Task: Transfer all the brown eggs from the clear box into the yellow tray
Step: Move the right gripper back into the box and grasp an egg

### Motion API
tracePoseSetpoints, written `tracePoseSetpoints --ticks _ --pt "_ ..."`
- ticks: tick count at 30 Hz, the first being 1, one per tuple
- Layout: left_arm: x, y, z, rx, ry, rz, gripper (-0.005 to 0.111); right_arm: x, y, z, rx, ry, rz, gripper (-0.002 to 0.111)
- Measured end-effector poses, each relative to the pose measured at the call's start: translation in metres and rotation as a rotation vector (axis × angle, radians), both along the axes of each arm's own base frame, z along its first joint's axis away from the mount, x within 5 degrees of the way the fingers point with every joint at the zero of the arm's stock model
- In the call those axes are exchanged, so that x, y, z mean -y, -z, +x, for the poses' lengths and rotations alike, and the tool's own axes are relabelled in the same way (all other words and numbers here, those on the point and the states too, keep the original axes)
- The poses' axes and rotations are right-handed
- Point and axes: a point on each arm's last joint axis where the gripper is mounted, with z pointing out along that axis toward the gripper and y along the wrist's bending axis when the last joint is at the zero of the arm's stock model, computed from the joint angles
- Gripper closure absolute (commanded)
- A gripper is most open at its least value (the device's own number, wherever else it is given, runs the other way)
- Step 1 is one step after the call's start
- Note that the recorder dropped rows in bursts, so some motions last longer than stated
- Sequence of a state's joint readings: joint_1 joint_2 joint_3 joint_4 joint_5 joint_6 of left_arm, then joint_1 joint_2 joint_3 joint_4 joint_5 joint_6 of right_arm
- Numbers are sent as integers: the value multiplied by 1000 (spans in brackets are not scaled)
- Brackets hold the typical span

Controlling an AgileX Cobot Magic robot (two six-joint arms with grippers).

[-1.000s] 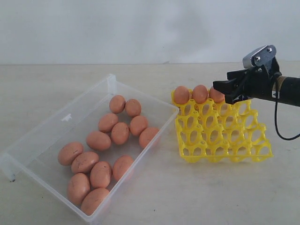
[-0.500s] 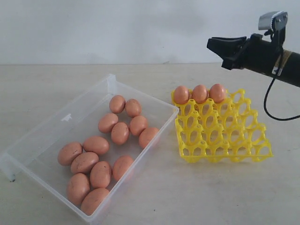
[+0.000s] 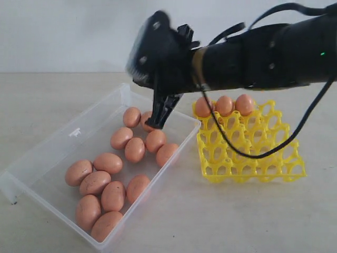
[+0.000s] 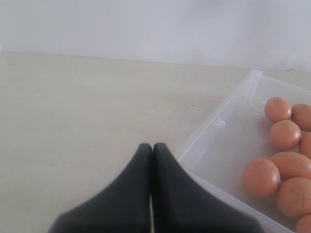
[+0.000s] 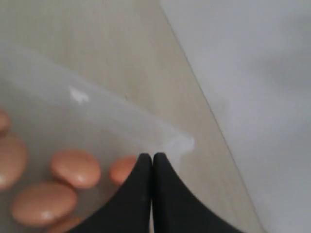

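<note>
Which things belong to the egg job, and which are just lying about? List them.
Job: clear box, eggs in it, yellow tray holding three eggs, right gripper shut over the box.
Lying about: only the table; left gripper shut, outside the box.

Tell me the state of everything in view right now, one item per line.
clear box: open, no lid on it.
brown eggs: thirteen loose in the box, three seated in the tray.
yellow tray: three back-row cups filled, the rest empty.
right end effector: shut, empty, over the box's far end.
left end effector: shut, empty, over the table beside the box.
</note>
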State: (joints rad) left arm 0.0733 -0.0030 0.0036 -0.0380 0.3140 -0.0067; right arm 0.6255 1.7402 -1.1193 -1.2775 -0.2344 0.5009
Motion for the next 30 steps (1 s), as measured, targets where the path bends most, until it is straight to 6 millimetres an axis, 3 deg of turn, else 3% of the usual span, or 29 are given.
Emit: tracePoseSetpoints --ticks 4,9,13,16,19,24,30 --pt "0 0 0 0 0 0 111 -16 5 -13 91 303 -326 108" --pt "0 0 0 0 0 0 111 -10 -10 -12 -52 603 -333 109" --pt "0 0 0 0 0 0 111 -17 -27 -12 -345 534 -305 109" --pt "0 0 0 0 0 0 111 -40 -41 -14 -522 358 -257 109" --pt "0 0 0 0 0 0 111 -63 -43 -7 -600 246 -243 109" --pt "0 0 0 0 0 0 111 -89 -13 12 -656 141 -385 100" --pt "0 0 0 0 0 0 111 -103 40 26 -696 73 -523 54"
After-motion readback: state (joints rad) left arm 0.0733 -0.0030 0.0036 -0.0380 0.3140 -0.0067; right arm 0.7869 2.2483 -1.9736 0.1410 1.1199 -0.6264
